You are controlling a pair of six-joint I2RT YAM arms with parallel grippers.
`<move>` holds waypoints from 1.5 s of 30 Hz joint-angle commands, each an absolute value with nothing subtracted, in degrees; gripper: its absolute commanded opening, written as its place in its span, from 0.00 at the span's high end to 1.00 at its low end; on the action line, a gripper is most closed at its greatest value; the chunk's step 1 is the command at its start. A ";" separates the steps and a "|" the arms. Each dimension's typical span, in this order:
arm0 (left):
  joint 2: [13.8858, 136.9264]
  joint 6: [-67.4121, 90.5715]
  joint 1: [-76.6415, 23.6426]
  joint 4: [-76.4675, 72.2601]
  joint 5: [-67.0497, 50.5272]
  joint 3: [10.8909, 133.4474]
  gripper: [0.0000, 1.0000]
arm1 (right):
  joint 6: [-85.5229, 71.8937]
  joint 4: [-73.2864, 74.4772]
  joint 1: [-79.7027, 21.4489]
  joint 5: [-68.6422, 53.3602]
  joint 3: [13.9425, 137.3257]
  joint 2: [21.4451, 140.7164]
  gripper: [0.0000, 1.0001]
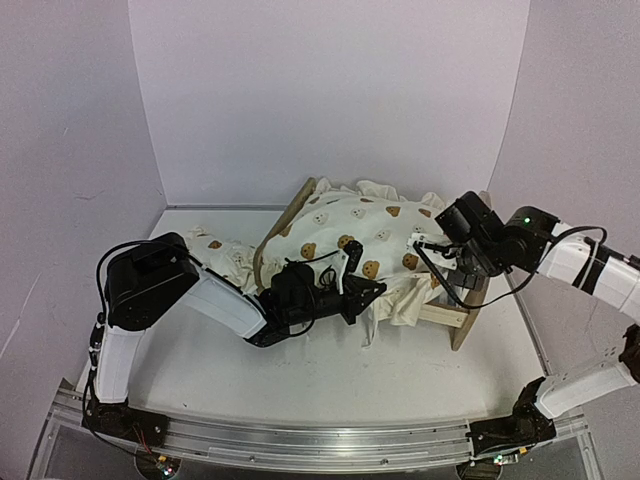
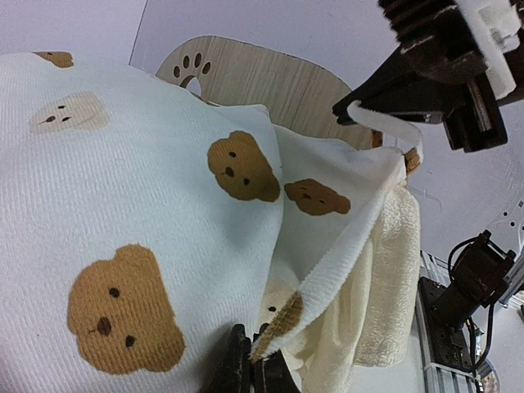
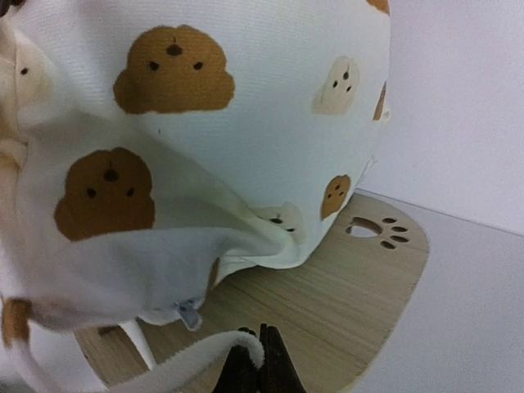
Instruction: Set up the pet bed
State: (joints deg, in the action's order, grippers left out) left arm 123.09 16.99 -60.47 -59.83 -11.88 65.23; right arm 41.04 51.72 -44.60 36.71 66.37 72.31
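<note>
Laying the cushion [image 1: 350,225] on the pet bed [image 1: 465,320].
The left gripper [image 2: 250,364] is pinching its edge, the right gripper [image 3: 258,360] its tie [image 2: 385,123]; keep the left still while the right moves.

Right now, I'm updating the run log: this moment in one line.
left gripper: shut on cushion edge | right gripper: shut on cushion tie | cushion: over bed

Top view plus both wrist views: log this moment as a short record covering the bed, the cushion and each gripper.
bed: light-wood pet bed frame with paw-print headboard, mostly covered
cover: cream bear-print ruffled cushion draped over the frame, bunched, not flat
left gripper: shut on the cushion's edge
right gripper: shut on the cushion's white tie
other: small cream bear-print pillow lies left of the frame
</note>
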 commanded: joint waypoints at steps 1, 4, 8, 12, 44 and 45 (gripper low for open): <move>120.61 17.31 -60.12 -61.38 -12.90 65.12 1.00 | 18.15 49.67 -44.21 36.49 65.46 75.23 1.00; 118.68 17.07 -60.12 -61.33 -13.63 64.41 1.00 | -3.33 54.09 -44.21 39.56 68.34 78.63 1.00; 117.07 16.96 -60.16 -61.30 -13.87 63.99 1.00 | -25.25 61.61 -44.21 41.91 67.12 81.95 1.00; 118.09 18.54 -60.20 -61.33 -15.38 65.27 1.00 | -37.44 64.76 -42.54 48.30 65.29 82.81 1.00; 125.85 16.38 -61.05 -60.64 -19.51 70.58 1.00 | -32.84 74.81 -38.68 36.50 76.99 70.95 0.02; 125.78 16.35 -61.08 -60.47 -19.51 70.65 1.00 | -31.61 73.84 -38.67 33.36 77.14 70.79 0.12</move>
